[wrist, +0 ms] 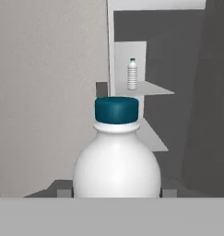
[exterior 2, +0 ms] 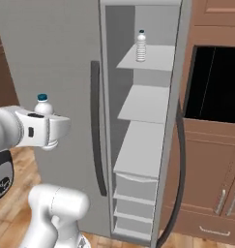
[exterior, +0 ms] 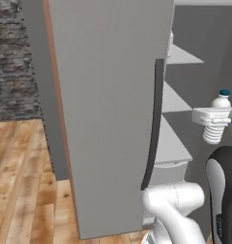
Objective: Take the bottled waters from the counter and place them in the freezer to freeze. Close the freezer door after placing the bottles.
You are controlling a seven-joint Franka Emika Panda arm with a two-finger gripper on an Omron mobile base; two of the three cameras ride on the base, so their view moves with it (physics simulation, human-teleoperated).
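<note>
Jaws (exterior: 214, 117): clenched on a water bottle (exterior: 217, 119), held upright before the open freezer (exterior 2: 153, 145).
Other bottle (exterior 2: 141, 46): standing on the top shelf (exterior 2: 155, 58).
Freezer door (exterior: 112, 109): open.

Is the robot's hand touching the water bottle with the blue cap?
Touching. In the left base view the gripper is clamped around the bottle, with its cap above the hand and ribbed body hanging below it.

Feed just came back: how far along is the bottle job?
One bottle already stands on the freezer's top shelf. The gripper is shut on the second bottle, outside the compartment. Left: shelve it, then shut the freezer door, now wide open.
</note>
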